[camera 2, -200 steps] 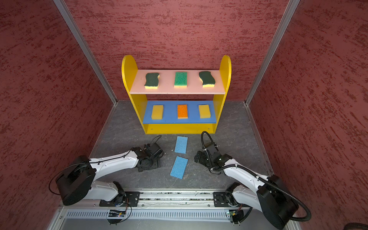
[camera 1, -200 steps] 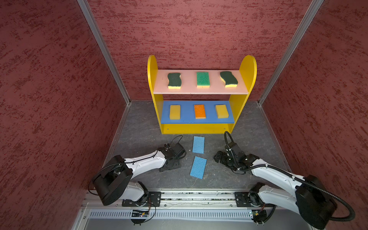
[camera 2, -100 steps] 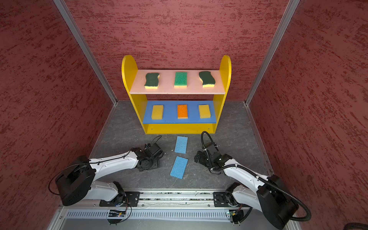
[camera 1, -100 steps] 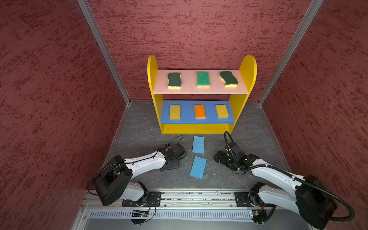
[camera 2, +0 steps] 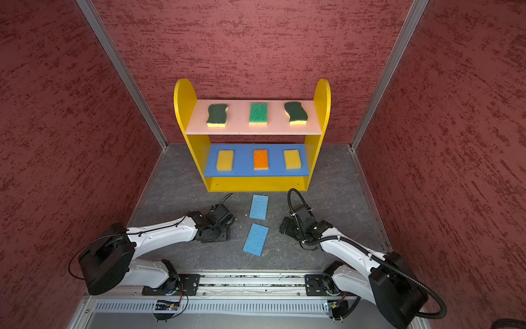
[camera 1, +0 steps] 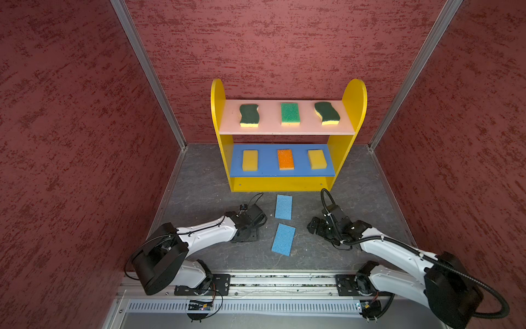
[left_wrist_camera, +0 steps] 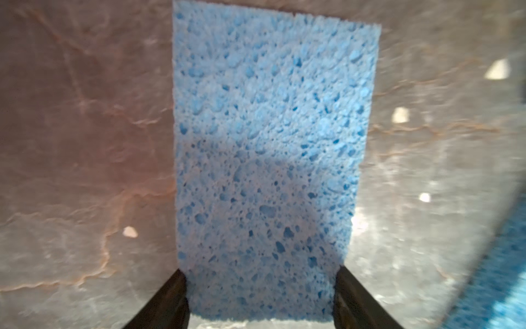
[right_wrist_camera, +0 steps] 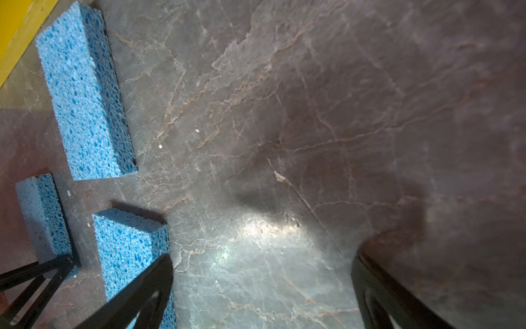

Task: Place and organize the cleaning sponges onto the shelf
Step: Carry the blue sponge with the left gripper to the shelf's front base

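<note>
Your left gripper (left_wrist_camera: 260,272) is straddling a blue sponge (left_wrist_camera: 267,136), grip unclear, while your right gripper (right_wrist_camera: 262,259) is hovering, jaws spread wide.

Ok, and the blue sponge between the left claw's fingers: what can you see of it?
The blue sponge is a rectangular pad of light-blue, open-pored foam, pitted all over. It lies flat on the grey veined tabletop, touching no other sponge. The left claw straddles one short end, a dark finger at each long edge; whether they squeeze it cannot be told. The claw's shadow covers that half. In both top views the claw hides it.
</note>
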Motion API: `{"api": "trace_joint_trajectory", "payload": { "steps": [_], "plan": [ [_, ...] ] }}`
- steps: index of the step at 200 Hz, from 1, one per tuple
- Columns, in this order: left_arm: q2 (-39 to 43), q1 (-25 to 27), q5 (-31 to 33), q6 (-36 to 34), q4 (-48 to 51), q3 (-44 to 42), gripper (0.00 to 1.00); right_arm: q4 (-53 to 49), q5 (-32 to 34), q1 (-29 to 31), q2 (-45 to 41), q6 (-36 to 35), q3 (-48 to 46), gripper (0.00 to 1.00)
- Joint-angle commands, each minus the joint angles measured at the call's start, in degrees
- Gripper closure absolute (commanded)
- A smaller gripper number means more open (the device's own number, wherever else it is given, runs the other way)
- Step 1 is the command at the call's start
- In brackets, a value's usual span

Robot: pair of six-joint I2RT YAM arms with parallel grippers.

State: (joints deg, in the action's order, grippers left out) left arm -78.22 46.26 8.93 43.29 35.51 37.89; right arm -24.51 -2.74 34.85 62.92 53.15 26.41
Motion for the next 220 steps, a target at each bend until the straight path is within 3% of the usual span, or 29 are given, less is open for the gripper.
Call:
{"api": "trace_joint_trajectory", "payload": {
  "steps": [1,73,108,141,220],
  "plan": [
    [2.1,0.2,-0.5,-2.4,-4.5,-0.1,0.29,-2.4,2.3,0.3,-1.7,0.8,0.4,0.01],
    [2.6,-0.1,3.0,-4.3,-4.8,1.0,0.29,-1.7,2.4,0.3,-2.3,1.3,-0.6,0.01],
    [4.2,-3.2,2.9,-6.4,-11.0,-0.7,0.29,2.9,0.4,0.4,-5.9,-2.3,-2.4,0.01],
    [4.4,-7.2,3.3,-8.1,-14.2,-0.3,0.29,1.0,3.5,0.4,-11.1,-3.4,-2.8,0.01],
    [0.0,-11.9,4.6,-12.2,-19.6,2.9,0.29,3.1,4.5,0.4,-10.0,-4.0,-4.1,0.01]
  ]
}}
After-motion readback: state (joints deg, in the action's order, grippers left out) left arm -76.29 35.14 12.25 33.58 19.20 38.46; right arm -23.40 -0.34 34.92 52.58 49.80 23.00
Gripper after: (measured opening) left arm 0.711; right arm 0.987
